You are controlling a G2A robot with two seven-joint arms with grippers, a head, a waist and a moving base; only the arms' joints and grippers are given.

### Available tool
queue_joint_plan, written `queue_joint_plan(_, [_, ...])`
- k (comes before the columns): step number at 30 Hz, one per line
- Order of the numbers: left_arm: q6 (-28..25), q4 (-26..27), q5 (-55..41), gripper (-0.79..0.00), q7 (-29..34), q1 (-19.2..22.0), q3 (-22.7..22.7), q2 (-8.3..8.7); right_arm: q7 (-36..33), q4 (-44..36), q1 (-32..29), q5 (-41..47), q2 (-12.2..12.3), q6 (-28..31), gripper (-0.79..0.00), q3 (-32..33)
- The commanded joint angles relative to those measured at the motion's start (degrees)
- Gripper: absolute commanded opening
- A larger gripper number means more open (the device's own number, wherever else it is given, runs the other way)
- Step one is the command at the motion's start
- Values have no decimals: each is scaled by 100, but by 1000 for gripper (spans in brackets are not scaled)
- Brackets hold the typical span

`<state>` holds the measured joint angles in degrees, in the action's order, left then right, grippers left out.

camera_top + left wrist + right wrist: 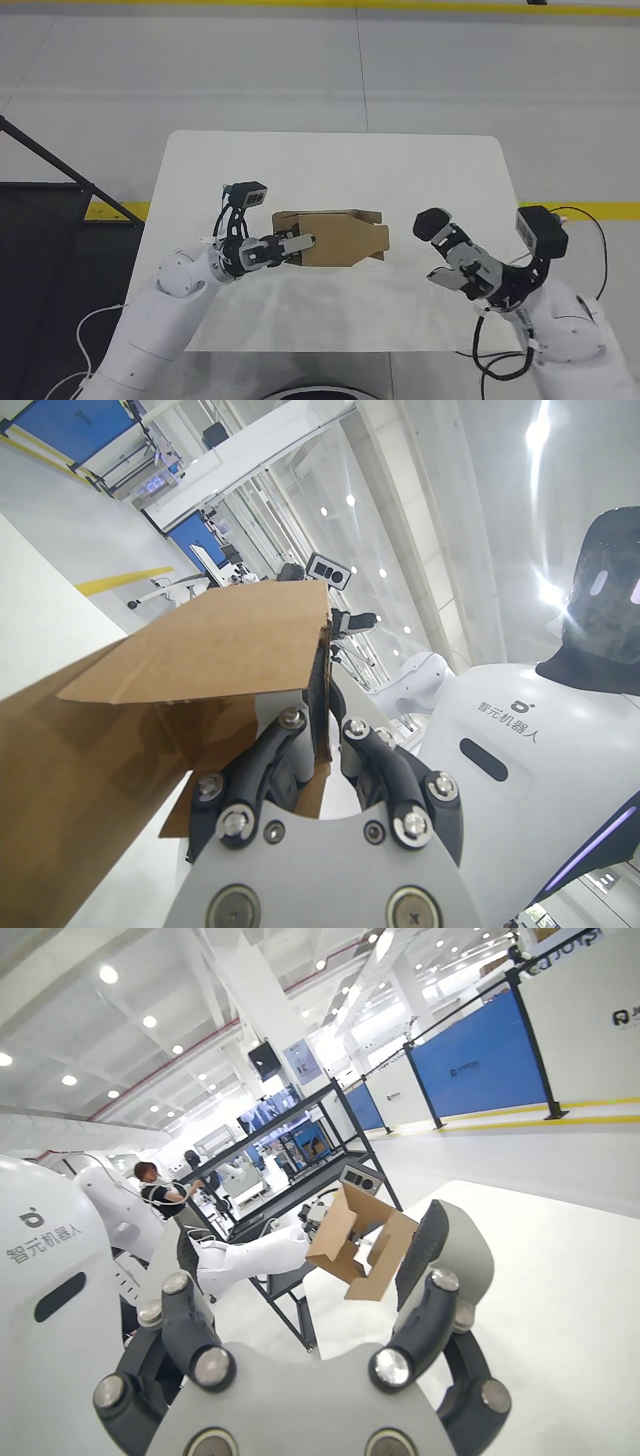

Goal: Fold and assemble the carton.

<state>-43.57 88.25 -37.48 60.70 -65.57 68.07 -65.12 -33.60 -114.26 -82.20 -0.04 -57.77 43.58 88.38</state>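
"Where the left claw (325,695) closes, what sits between its fingers (314,700)?"

"One flap of the carton (200,650). The fingers press against the cardboard edge, one on each face, so the claw is clamped on it."

"And the right claw (310,1228)?"

"Spread wide, with nothing between its pads (420,1248) and touching nothing. Seen from above, the right claw (440,250) stands apart from one end of the carton (345,236), while the left claw (300,243) grips the other end."

"Where is the carton, then?"

"Over the middle of the white table (400,160), between the two claws. It is brown and opened into a tube, and its end flaps stand out unfolded. The right wrist view looks into the open end of the carton (357,1243). Its underside does not touch the table."

"Any writing?"

"The carton's visible faces are plain brown cardboard. Farther out, blue panels (475,1063) across the floor carry small dark print, and a yellow line (590,210) runs on the floor beside the table."
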Motion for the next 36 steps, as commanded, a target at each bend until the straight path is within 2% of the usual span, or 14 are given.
queue_joint_plan(1, [-14, -6, 12, -785, -13, 8, -2, -3, -27, -7, -50, -200, 8, -173, -477, 73])
queue_joint_plan(3, [-28, -8, 9, -785, -34, 19, -3, -6, -147, 26, -43, -319, 20, -366, -767, 81])
queue_joint_plan(4, [-35, -10, -2, -785, -38, 26, 4, -7, -216, 58, 0, -351, 26, -450, -785, 85])
queue_joint_plan(7, [-53, -15, -54, -785, -51, 46, 51, -3, -246, 203, 127, -386, 30, -752, -785, 61])
queue_joint_plan(15, [-21, -49, -197, -785, -19, 60, 145, 18, -234, 198, 123, -389, 29, -771, -785, 53])
queue_joint_plan(18, [-5, -63, -237, -785, -3, 63, 135, 21, -138, 165, 197, -446, 9, -942, -785, -136])
queue_joint_plan(19, [-7, -70, -254, -785, -5, 65, 131, 22, -86, 174, 253, -424, -1, -966, -751, -213])
queue_joint_plan(20, [-7, -78, -259, -785, -5, 68, 124, 22, -43, 195, 310, -379, -11, -950, -674, -292])
queue_joint_plan(21, [-1, -87, -257, -785, 1, 68, 113, 23, -32, 227, 364, -316, -19, -916, -529, -368])
queue_joint_plan(22, [-1, -93, -263, -785, 1, 69, 103, 23, -31, 263, 420, -239, -26, -882, -456, -431])
queue_joint_plan(23, [4, -98, -259, -785, 5, 71, 94, 24, -48, 299, 474, -171, -31, -849, -302, -488])
queue_joint_plan(24, [1, -100, -258, -785, 3, 74, 89, 25, -80, 330, 526, -128, -34, -828, 0, -534])
queue_joint_plan(36, [-12, -144, -237, -785, -10, 125, -9, 27, -369, 384, 786, -38, -38, -928, 0, -786])
